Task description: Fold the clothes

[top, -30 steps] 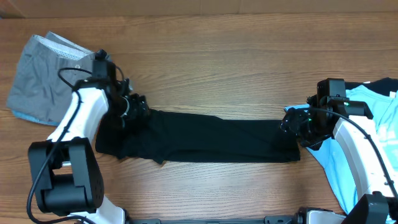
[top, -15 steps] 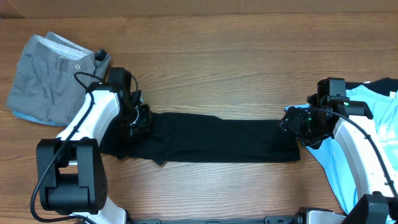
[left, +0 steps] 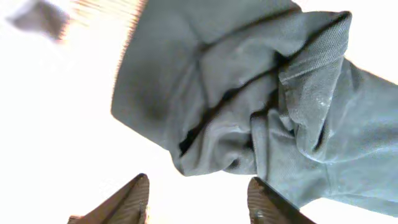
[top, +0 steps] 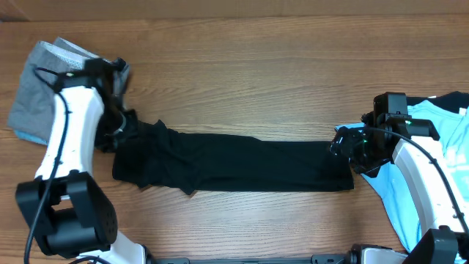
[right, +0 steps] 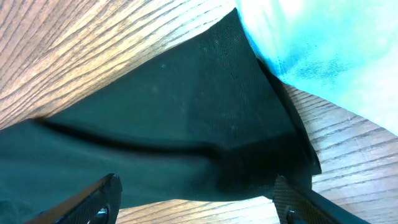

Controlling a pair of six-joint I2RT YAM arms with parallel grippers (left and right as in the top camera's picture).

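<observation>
— So, where's the black shirt (top: 249,165)?
— Across the middle of the table (top: 242,66), in a long band with its left end bunched.
— And the left gripper (left: 199,198)?
— Fingers apart, nothing between them, at that bunched end (its view is washed out).
— The right gripper (right: 196,193)?
— Wide, over the right end, beside the blue shirt (top: 432,183). The shorts (top: 29,95) lie far left.

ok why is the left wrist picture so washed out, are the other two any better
Left wrist: overexposed, table blown to white, bunched cloth looks pale grey, top left corner blurred. Right wrist: well exposed, wood grain and black shirt weave sharp. Overhead: even light, no glare, shirt folds barely readable.
</observation>
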